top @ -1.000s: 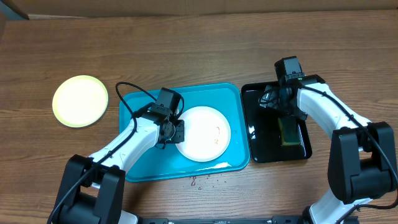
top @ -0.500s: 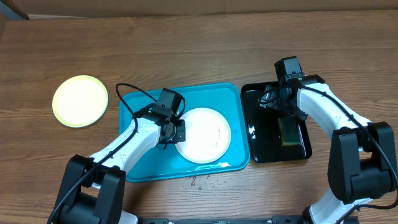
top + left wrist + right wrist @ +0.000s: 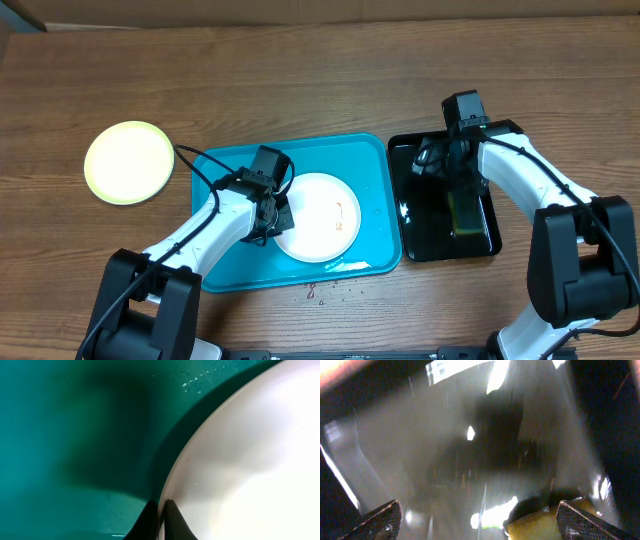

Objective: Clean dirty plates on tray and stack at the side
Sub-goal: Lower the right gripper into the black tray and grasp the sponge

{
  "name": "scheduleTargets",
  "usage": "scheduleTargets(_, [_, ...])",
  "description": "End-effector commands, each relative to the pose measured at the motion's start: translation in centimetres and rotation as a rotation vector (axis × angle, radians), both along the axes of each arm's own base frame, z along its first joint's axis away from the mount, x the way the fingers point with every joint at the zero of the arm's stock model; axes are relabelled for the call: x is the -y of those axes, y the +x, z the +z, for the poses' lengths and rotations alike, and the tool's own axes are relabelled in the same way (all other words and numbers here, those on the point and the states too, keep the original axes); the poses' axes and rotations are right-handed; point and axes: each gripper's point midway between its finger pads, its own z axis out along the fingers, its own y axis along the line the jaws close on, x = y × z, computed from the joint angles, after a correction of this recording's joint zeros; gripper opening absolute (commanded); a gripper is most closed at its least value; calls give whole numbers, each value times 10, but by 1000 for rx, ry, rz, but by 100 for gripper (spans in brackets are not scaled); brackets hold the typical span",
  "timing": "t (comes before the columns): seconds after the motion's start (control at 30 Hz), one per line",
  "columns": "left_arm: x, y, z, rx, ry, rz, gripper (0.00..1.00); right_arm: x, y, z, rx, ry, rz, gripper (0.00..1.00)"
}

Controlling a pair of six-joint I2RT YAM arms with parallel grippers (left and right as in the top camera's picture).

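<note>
A white plate (image 3: pixel 320 220) with small orange-red smears lies in the turquoise tray (image 3: pixel 225 260), its left edge raised. My left gripper (image 3: pixel 270 213) is shut on that left rim. In the left wrist view the two fingertips (image 3: pixel 172 519) pinch the white plate's (image 3: pixel 240 460) rim above the tray floor (image 3: pixel 75 435). A pale yellow-green plate (image 3: pixel 128 162) lies on the table to the left of the tray. I see no third plate apart from these. My right gripper (image 3: pixel 437 160) is open and empty over the black tray, jaws wide (image 3: pixel 480 522).
A narrow glossy black tray (image 3: pixel 420 240) stands right of the turquoise tray, its floor wet (image 3: pixel 470 450). A yellow sponge (image 3: pixel 463 212) lies in it, near my right fingertip in the right wrist view (image 3: pixel 540 527). Small crumbs (image 3: pixel 325 290) lie on the table before the tray.
The white plate has tipped up at its left edge and shifted slightly left in my left gripper. The right arm has barely moved.
</note>
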Motion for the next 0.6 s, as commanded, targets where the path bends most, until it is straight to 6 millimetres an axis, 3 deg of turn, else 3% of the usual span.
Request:
scheduleTargets(0.0, [-7, -3, -5, -11, 22, 70, 4, -21, -20, 2, -80, 133, 26, 100])
scheduleTargets(0.1, [-7, -3, -5, -12, 22, 73, 4, -13, -20, 0, -80, 84, 15, 95])
scheduleTargets(0.2, [-7, -2, -5, -11, 22, 72, 29, -13, -14, 6, -62, 78, 39, 95])
scheduleTargets(0.3, [-7, -2, -5, -10, 24, 58, 41, -14, -6, 27, -55, 68, 97, 86])
scheduleTargets(0.43, [-7, -2, -5, -9, 26, 38, 44, -5, -4, 57, -78, 7, 118, 81])
scheduleTargets(0.57, [-7, -2, -5, -8, 28, 19, 43, 28, -37, 67, -217, -162, 96, 82])
